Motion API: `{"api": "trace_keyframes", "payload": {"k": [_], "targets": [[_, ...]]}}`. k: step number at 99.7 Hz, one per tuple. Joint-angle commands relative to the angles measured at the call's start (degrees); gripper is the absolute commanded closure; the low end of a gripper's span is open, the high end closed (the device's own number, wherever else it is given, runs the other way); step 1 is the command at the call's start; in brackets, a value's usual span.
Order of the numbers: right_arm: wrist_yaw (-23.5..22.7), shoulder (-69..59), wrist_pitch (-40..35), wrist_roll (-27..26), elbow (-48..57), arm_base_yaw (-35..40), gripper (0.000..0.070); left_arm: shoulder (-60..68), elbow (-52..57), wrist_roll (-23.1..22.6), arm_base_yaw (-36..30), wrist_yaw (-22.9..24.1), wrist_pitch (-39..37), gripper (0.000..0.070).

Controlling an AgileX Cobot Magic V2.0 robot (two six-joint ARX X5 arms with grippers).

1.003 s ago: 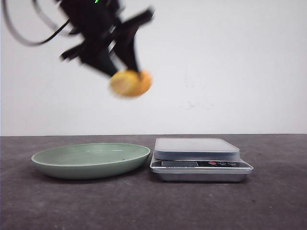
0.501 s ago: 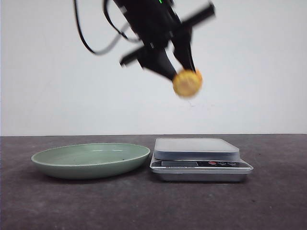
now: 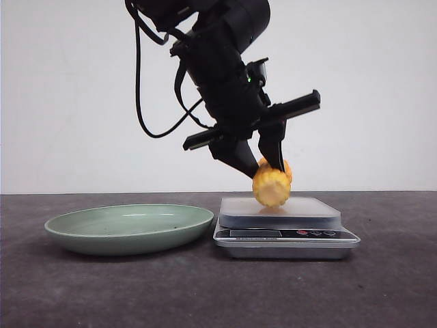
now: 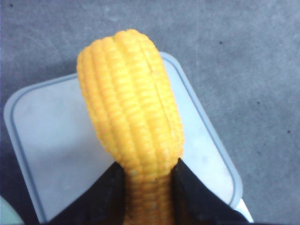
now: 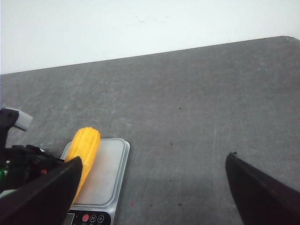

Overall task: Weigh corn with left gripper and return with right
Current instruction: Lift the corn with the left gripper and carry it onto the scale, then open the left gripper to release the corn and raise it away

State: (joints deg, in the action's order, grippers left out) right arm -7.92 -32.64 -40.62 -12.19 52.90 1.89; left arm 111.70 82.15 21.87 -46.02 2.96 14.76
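Note:
The corn [image 3: 272, 186] is a stubby yellow cob held in my left gripper [image 3: 263, 167], which is shut on it, its lower end at or just above the platform of the silver scale [image 3: 280, 212]. In the left wrist view the corn [image 4: 131, 117] fills the middle, pinched between the two black fingers [image 4: 108, 197] over the scale's grey platform [image 4: 51, 154]. My right gripper [image 5: 154, 180] is open, wide apart, off to the right of the scale [image 5: 105, 178]; the corn [image 5: 84, 152] shows there over the platform. The right arm does not appear in the front view.
A shallow green plate [image 3: 130, 227] lies left of the scale on the dark grey table [image 3: 205, 294]. The scale's display and red buttons [image 3: 300, 233] face the front. A white wall stands behind the table.
My left arm has swung right from above the plate and come down, carrying the corn to the scale's platform.

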Motion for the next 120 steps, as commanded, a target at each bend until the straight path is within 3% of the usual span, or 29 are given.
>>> {"api": "trace_keyframes", "payload": {"k": [1, 7, 11, 24, 36, 52, 62, 85, 108, 120], "targets": [[-0.02, -0.09, 0.15, 0.63, 1.22, 0.20, 0.0079, 1.49, 1.68, -0.17, -0.39, 0.22, -0.61, 0.0587], [-0.02, -0.09, -0.15, 0.63, 1.22, 0.20, 0.0079, 1.49, 1.70, -0.20, -0.39, 0.22, -0.61, 0.0458], [-0.02, -0.09, -0.28, 0.63, 1.22, 0.20, 0.0079, 1.49, 1.68, -0.22, -0.39, 0.24, -0.61, 0.0422], [0.00, -0.09, -0.55, 0.63, 1.22, 0.20, 0.0079, 1.49, 1.68, -0.42, -0.50, 0.22, -0.63, 0.0408], [-0.02, -0.09, -0.61, 0.68, 1.22, 0.20, 0.0079, 1.49, 1.68, -0.39, -0.50, 0.24, -0.66, 0.0242], [-0.02, -0.09, -0.59, 0.70, 1.22, 0.20, 0.0078, 1.49, 1.68, -0.90, -0.50, 0.24, -0.87, 0.0202], [0.00, -0.09, -0.61, 1.07, 1.22, 0.20, 0.0078, 1.46, 1.77, -1.31, -0.50, 0.28, -1.31, 0.0101], [0.02, -0.09, -0.57, 1.31, 1.22, 0.20, 0.0078, -1.92, 3.52, -2.86, -0.57, 1.07, 0.70, 0.0096], [-0.07, -0.09, -0.50, 1.49, 1.22, 0.20, 0.0078, -18.21, 3.52, -12.17, -0.07, 7.61, 3.48, 0.0096], [-0.31, -0.09, 0.09, 1.70, 1.22, 0.26, 0.0078, -28.48, 3.54, -13.60, 2.01, 8.00, 6.95, 0.0097]]}}
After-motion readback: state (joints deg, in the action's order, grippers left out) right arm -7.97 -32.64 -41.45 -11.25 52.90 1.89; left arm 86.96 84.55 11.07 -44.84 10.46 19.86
